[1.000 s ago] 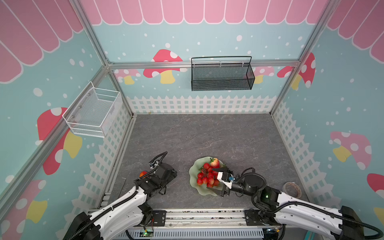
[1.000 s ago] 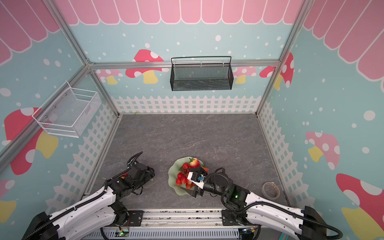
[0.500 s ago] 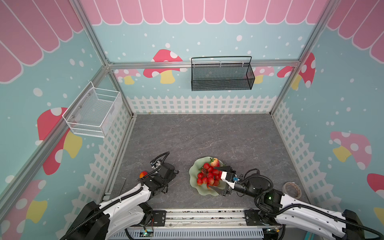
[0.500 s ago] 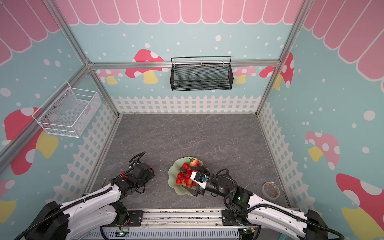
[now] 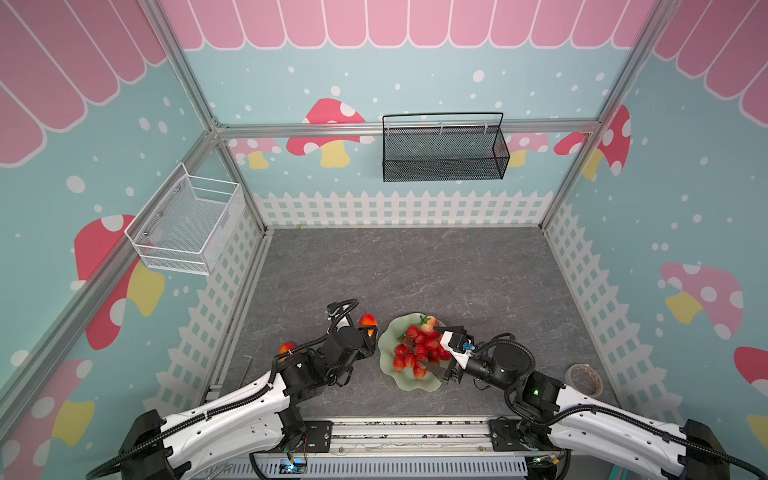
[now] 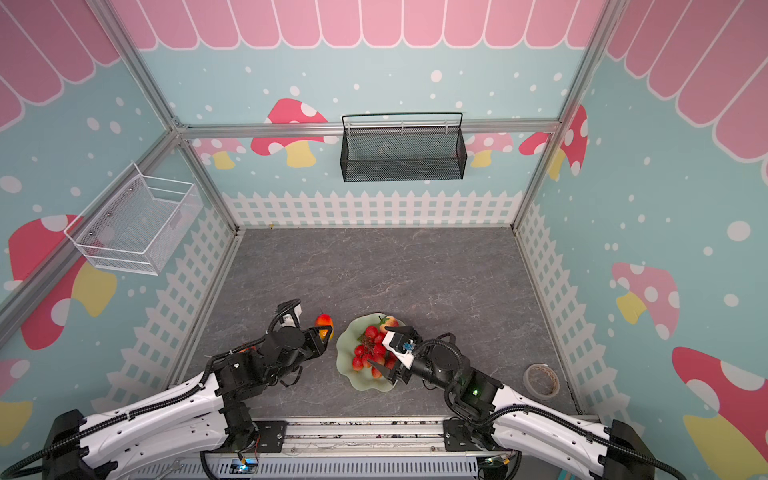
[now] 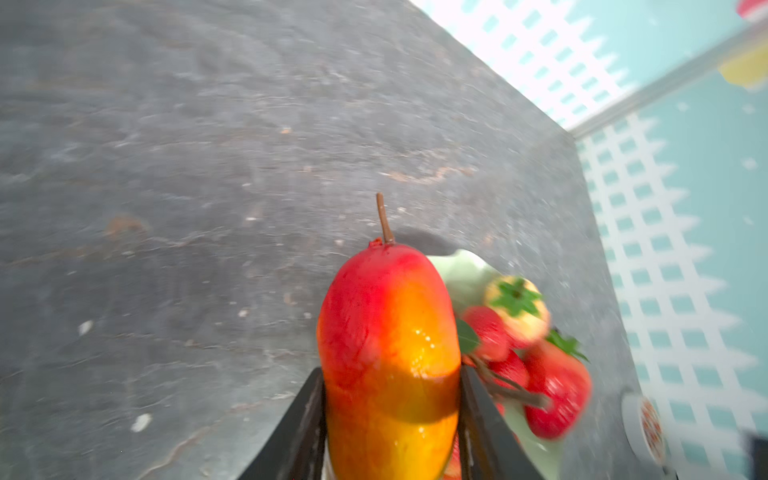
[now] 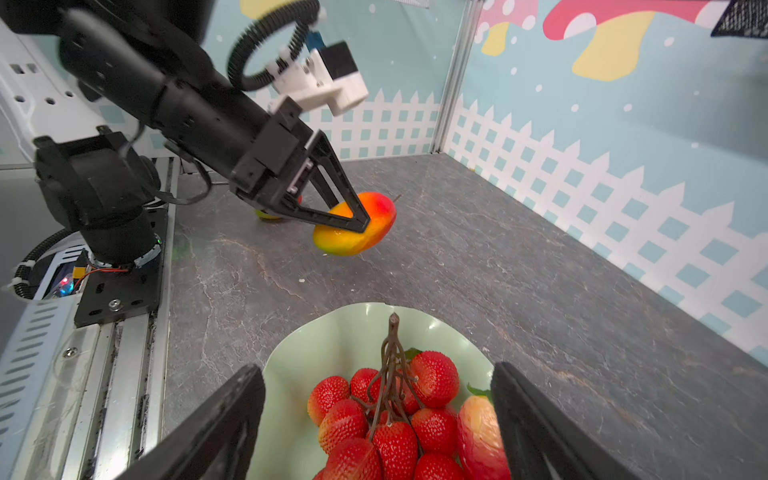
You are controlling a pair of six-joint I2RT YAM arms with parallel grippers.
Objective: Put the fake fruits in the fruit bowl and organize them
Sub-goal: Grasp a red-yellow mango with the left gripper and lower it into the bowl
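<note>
My left gripper (image 5: 371,330) is shut on a red-yellow mango (image 5: 368,321), held well above the grey table beside the left rim of the fruit bowl (image 5: 388,345). In the left wrist view the mango (image 7: 390,332) fills the jaws, stem pointing away. The pale green bowl holds the red berry bunch (image 5: 415,349) and a strawberry (image 5: 430,322). My right gripper (image 5: 428,345) hangs open over the bowl, with the bunch (image 8: 386,415) between its fingers and untouched. A second mango (image 5: 286,348) lies on the table, partly hidden by the left arm.
A tape roll (image 5: 584,379) lies at the table's right edge. A black mesh basket (image 5: 444,149) hangs on the back wall. A white wire basket (image 5: 187,224) hangs on the left wall. Picket-fence walls close the table on three sides.
The left gripper has closed on a mango and carried it right, toward the bowl. The right gripper has stayed open over the bowl, barely shifting.
</note>
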